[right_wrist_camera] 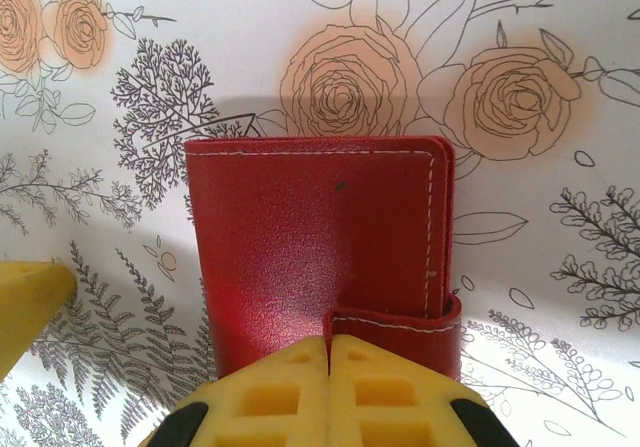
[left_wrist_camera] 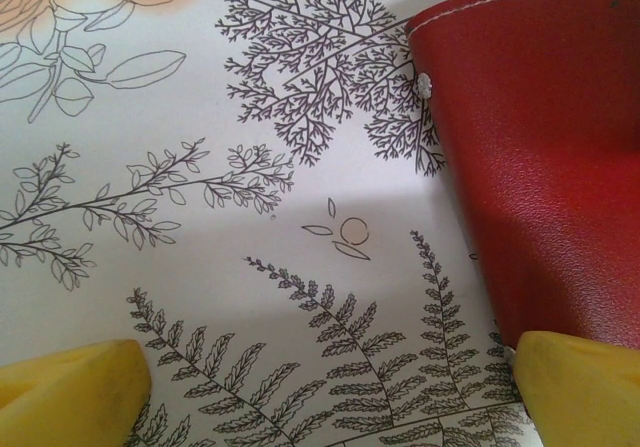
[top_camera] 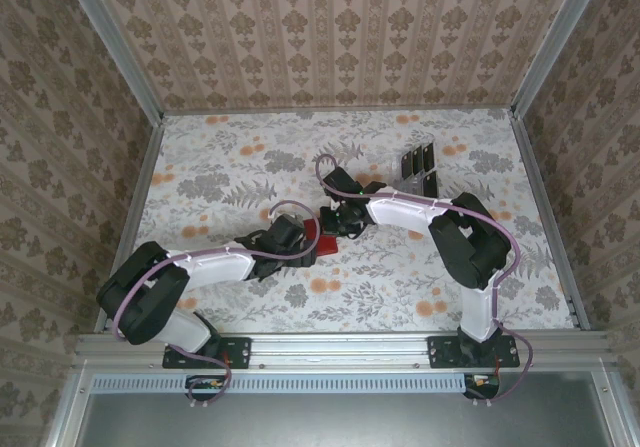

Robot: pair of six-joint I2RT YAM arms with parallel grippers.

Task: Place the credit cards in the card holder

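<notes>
The card holder (right_wrist_camera: 310, 237), a red wallet, lies closed on the flowered table, its closing tab (right_wrist_camera: 400, 327) wrapped round the right edge. My right gripper (right_wrist_camera: 328, 367) is shut, its yellow fingertips meeting right at the tab's free end and pinching it. My left gripper (left_wrist_camera: 330, 392) is open and low over the table, the card holder (left_wrist_camera: 540, 157) by its right finger (left_wrist_camera: 580, 387). From above, both grippers (top_camera: 300, 237) (top_camera: 338, 219) meet at the card holder (top_camera: 322, 243). The black credit cards (top_camera: 418, 165) stand in a clear rack at the back right.
The clear slotted rack (top_camera: 420, 179) stands just behind the right forearm. A yellow finger (right_wrist_camera: 28, 302) of the left gripper shows left of the wallet in the right wrist view. Patterned walls close the table in on three sides.
</notes>
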